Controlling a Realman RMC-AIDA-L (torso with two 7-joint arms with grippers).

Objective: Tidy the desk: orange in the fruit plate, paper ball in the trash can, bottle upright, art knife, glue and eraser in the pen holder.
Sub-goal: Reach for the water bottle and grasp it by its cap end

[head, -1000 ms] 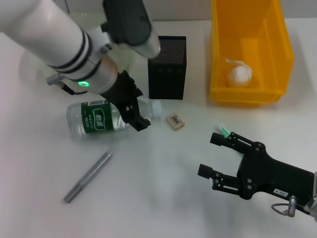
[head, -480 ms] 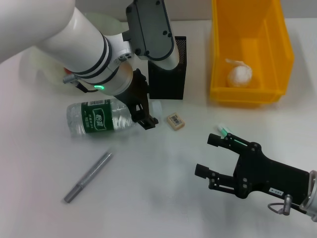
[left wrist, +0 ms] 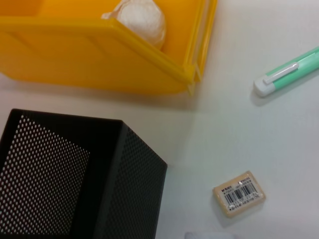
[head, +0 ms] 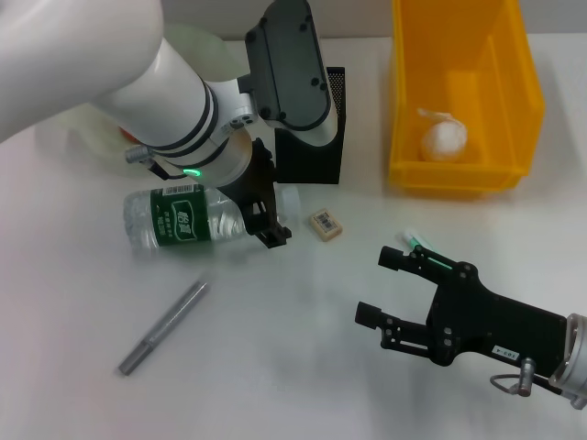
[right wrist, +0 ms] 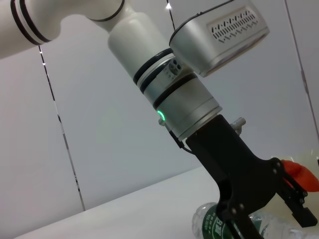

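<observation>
A clear bottle (head: 179, 220) with a green label lies on its side. My left gripper (head: 263, 209) is open and straddles its neck end; the right wrist view shows its fingers (right wrist: 234, 219) on both sides of the bottle (right wrist: 212, 224). A beige eraser (head: 325, 225) lies beside the cap, in front of the black mesh pen holder (head: 312, 128). A grey art knife (head: 163, 327) lies at the front left. A green glue stick (head: 410, 241) lies just behind my open, empty right gripper (head: 374, 286). The paper ball (head: 443, 139) sits in the yellow bin (head: 459, 179).
A pale green plate (head: 197, 41) shows behind my left arm; the orange is mostly hidden, with a sliver in the right wrist view (right wrist: 299, 174). The left wrist view shows the pen holder (left wrist: 60, 174), the bin (left wrist: 99, 69), the eraser (left wrist: 239, 193) and the glue stick (left wrist: 289, 72).
My left arm has shifted a little to the right, its gripper still over the bottle's neck end. My right gripper has crept a little to the left. The bottle has not moved.
</observation>
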